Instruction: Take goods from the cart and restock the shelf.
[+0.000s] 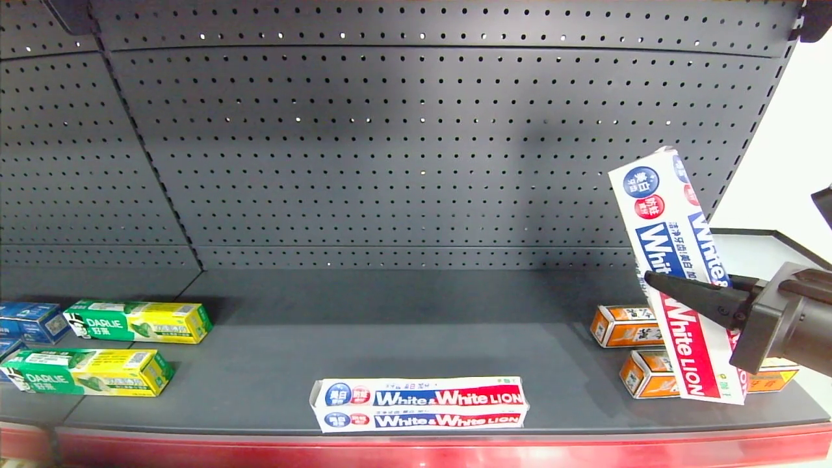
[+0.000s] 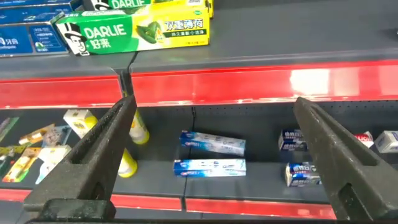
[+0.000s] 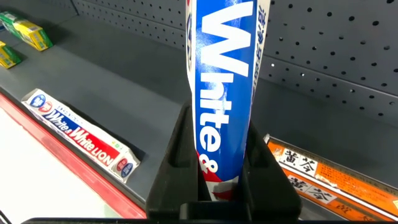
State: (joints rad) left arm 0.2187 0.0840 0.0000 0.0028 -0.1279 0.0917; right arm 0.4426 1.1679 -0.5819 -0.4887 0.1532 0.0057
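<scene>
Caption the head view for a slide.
Right gripper holds a tilted toothpaste box near orange boxes on the shelf.

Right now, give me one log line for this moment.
right gripper: shut on toothpaste box, tilted by orange boxes | left gripper: open, empty | matching box: lying at shelf front

Matte black right gripper [image 1: 652, 279]: long fingers [image 3: 177, 155] tapering to a blunt point, with squared, channel-like inner edges near the base. Behind them is a boxy dark grey wrist housing [image 1: 773, 325] with a flat front face. Left gripper [image 2: 214, 102]: two dark grey wedge-shaped fingers, flat-faced and dull, widening toward the base.
</scene>
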